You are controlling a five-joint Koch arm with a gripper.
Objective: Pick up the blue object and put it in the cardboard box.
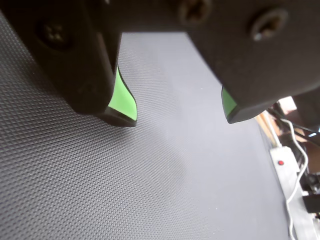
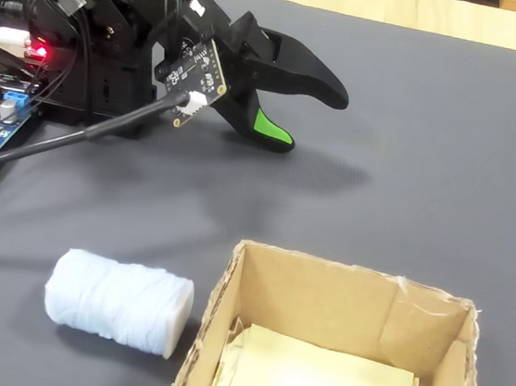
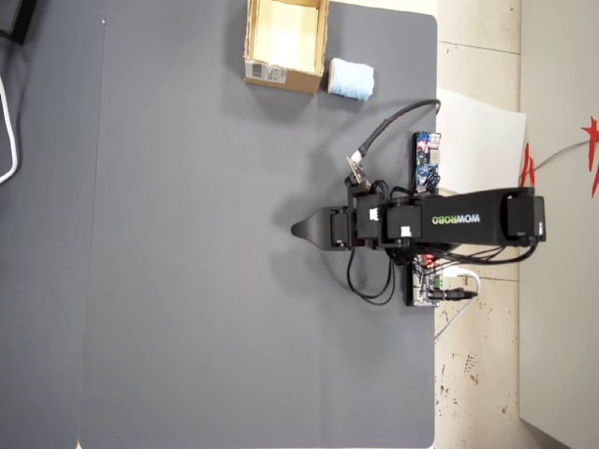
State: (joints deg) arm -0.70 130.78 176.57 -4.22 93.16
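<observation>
Green-padded claw (image 1: 181,114) apart, empty; fuzzy blue object (image 2: 118,302) beside cardboard box (image 2: 321,298).

mat (image 1: 100,175): matt grey, fine dimpled weave | box (image 2: 321,298): raw brown cardboard | roll (image 2: 115,303): pale fuzzy wound fibre | gripper (image 1: 180,112): matt black plastic, glossy green pads

A dark grey textured mat (image 3: 215,281) covers the table; pale speckled floor (image 3: 477,374) lies at three o'clock overhead, a white sheet (image 3: 482,131) toward two o'clock.
</observation>
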